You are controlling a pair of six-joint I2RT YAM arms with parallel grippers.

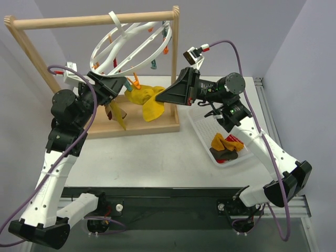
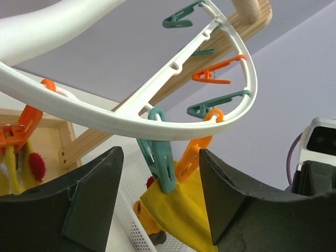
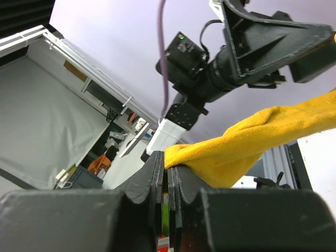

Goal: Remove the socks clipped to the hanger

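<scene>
The white ring hanger (image 1: 131, 44) hangs tilted from the wooden rack; it also shows in the left wrist view (image 2: 105, 118). A mustard yellow sock (image 1: 149, 105) hangs from a teal clip (image 2: 160, 157) and an orange clip (image 2: 193, 155) on the ring. My left gripper (image 1: 125, 86) is open, with its jaws on either side of those two clips (image 2: 160, 153) and touching neither. My right gripper (image 1: 158, 98) is shut on the free end of the yellow sock (image 3: 252, 139), with fabric pinched between the tips (image 3: 169, 168). More socks (image 1: 116, 113) hang at the ring's left.
The wooden rack (image 1: 94, 21) stands at the back, its base (image 1: 142, 128) on the table. A white mesh basket (image 1: 202, 131) at the right holds orange, red and brown socks (image 1: 226, 147). Several empty teal and orange clips (image 2: 212, 76) hang on the ring.
</scene>
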